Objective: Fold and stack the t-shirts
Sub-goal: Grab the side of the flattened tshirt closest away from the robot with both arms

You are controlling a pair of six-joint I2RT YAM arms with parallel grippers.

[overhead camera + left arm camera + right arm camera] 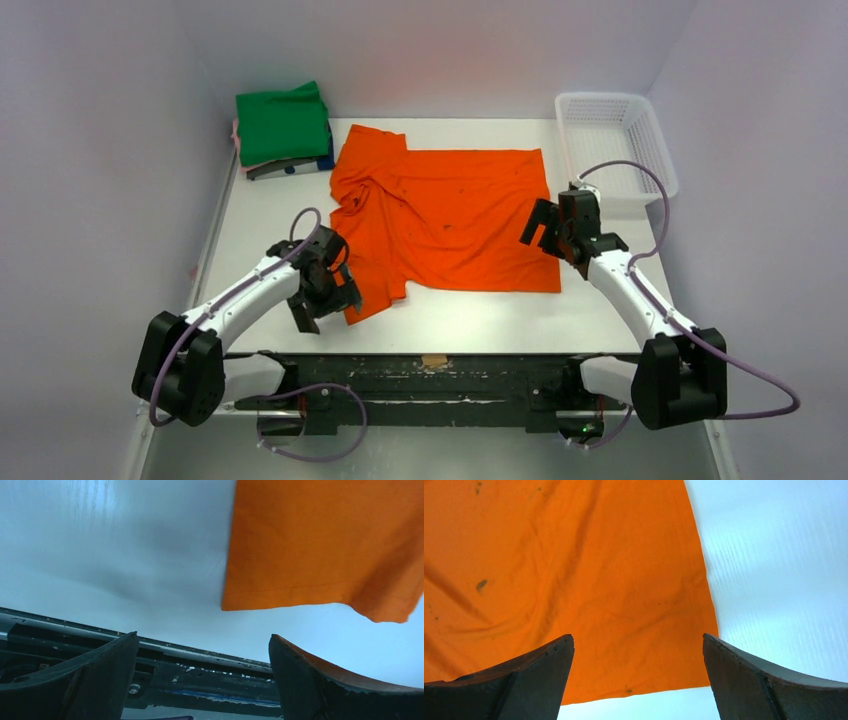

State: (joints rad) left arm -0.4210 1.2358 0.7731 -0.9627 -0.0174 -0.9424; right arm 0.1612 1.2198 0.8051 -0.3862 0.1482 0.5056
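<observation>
Stack (288,163) at far left is topped by folded green t-shirt (283,125); orange t-shirt (450,215) is left rumpled, unfolded; left gripper (326,305) and right gripper (544,228) are held spread, empty.

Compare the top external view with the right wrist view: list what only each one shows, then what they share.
Only the top external view: the folded green t-shirt at the far left corner of the table, the white mesh basket at far right, and the left claw, open, at the near left corner of the orange t-shirt. Only the right wrist view: the stitched hem along the shirt's edge, seen close. Both: the orange t-shirt lying on the white table, and the right claw, open and empty, over its right edge.
</observation>
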